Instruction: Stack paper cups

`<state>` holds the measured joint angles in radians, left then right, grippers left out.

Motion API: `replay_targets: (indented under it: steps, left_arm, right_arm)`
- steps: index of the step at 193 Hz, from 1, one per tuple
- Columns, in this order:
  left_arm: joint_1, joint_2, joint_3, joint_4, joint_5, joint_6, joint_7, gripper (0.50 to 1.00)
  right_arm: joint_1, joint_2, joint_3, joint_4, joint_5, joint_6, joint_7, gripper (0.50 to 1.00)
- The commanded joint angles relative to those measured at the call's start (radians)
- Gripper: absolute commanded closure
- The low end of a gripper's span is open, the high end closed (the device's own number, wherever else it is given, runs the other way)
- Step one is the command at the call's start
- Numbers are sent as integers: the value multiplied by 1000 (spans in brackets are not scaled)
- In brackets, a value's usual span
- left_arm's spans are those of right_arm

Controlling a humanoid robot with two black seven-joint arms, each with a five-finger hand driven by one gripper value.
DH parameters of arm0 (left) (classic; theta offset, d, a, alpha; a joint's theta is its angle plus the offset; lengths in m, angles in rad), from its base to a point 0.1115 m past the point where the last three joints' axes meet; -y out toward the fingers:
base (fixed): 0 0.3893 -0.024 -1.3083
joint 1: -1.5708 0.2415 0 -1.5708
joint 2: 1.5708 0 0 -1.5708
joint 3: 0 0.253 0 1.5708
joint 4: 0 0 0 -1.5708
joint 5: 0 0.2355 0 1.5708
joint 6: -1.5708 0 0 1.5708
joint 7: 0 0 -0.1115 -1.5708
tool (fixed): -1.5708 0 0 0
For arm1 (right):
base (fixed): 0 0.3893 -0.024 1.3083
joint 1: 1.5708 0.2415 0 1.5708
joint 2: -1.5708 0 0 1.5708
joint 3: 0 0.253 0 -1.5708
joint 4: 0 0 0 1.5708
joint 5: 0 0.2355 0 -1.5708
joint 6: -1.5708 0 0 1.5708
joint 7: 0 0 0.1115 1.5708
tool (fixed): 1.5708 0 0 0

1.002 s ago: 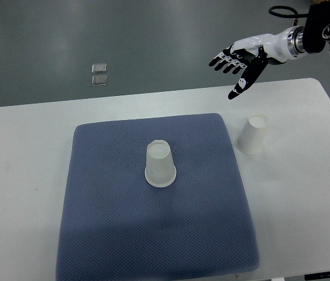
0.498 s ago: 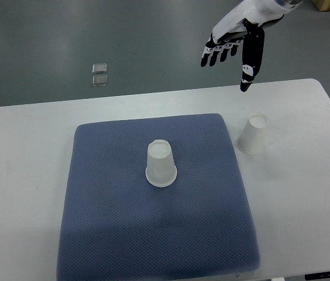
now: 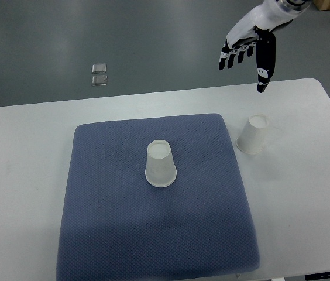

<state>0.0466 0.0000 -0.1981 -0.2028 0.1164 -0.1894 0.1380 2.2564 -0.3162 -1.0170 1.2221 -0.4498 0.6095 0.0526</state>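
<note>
The right robot hand [image 3: 250,47] hangs empty, fingers spread, above the white table's [image 3: 305,193] far edge. 1 upside-down white paper cup [image 3: 253,134] stands below it, another [image 3: 160,164] on the blue textured mat [image 3: 118,234]. A hasty grasp could crush or tip the light cup.

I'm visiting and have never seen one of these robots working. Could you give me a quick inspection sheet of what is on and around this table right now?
Surface: white table with a blue mat lying on it.
Job's things: two paper cups, both upside down and apart; one cup on the mat, the other cup on the bare table just right of the mat.
Clutter: nothing seen.
Hands: right hand open, fingers spread, above the table's far edge, holding nothing; left hand not in view.
Cables: nothing seen.
Surroundings: grey floor with two small floor plates.
</note>
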Motion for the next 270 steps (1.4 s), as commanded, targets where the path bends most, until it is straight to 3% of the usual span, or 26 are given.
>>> replay_targets:
  steps: [1,18,84,178,270]
  left_arm:
    - [1,0,0,-1,0,1,0,500]
    - [-1,0,0,0,0,4,0,500]
    - [-1,0,0,0,0,8,0,500]
    - [-1,0,0,-1,-1,11,0,500]
    - [-2,0,0,0,-1,11,0,500]
  right_arm:
    - [-77,-1,6,-33,6,-39,-4,576]
    - [-159,0,3,-69,29,-137,-5,579]
    - [-382,2,3,-156,26,-263,-5,581]
    - [-517,45,2,-254,23,-324,-10,579]
    - [-592,77,-3,-343,13,-330,-25,579]
